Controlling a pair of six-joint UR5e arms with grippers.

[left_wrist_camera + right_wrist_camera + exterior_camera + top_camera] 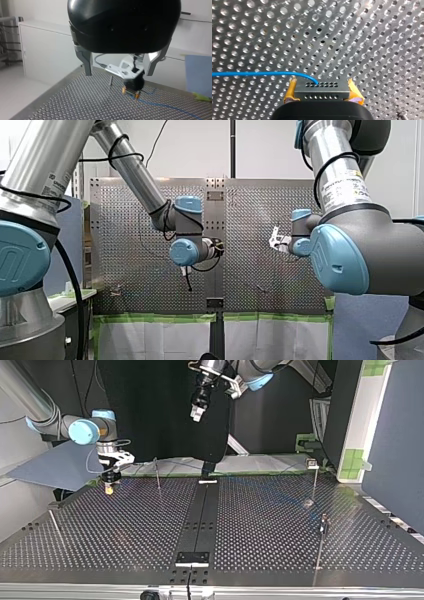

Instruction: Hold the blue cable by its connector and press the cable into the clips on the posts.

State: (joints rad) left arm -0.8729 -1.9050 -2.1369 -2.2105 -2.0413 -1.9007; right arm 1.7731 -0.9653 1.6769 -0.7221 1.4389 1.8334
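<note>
Two pincers in view: your right pincer [321, 83] has its yellow pads [289, 91] clamped on the connector [322, 90], low over the perforated counter [362, 37], blue cable [262, 73] trailing off beside it. Your left pincer [119, 73] hangs high, fingers [87, 62] spread wide, holding nothing.
</note>
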